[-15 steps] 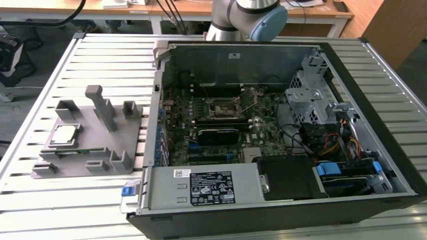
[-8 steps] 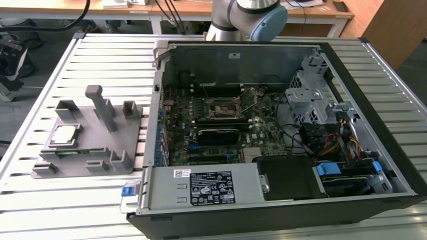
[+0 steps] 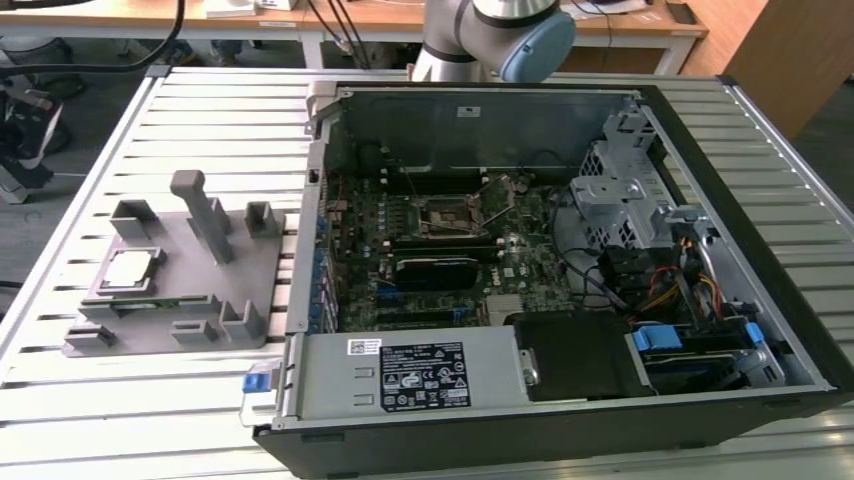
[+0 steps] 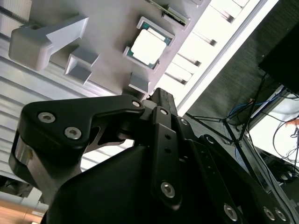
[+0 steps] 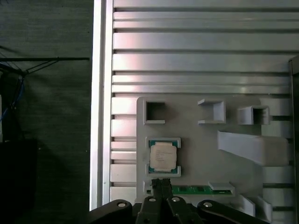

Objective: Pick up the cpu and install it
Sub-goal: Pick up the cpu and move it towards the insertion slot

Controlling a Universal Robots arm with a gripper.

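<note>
The cpu [image 3: 130,268], a flat square chip with a silvery top, lies in a pocket of the grey fixture plate [image 3: 180,300] on the slatted table, at the exterior view's left. Both wrist views look down on the cpu [image 5: 163,156] [image 4: 148,47] from well above. My gripper [image 5: 161,183] [image 4: 158,93] hangs over the fixture plate [image 5: 201,149] beside the chip, clear of it. Its two narrow black fingers are shut together with nothing between them. The black socket frame [image 3: 447,215] sits on the motherboard inside the open computer case [image 3: 747,300].
A green memory stick [image 5: 196,190] lies in a slot of the fixture next to the cpu. Upright grey blocks [image 3: 200,210] rise from the plate. The arm's base [image 3: 487,35] stands behind the case. The table edge [image 5: 98,116] runs close to the fixture.
</note>
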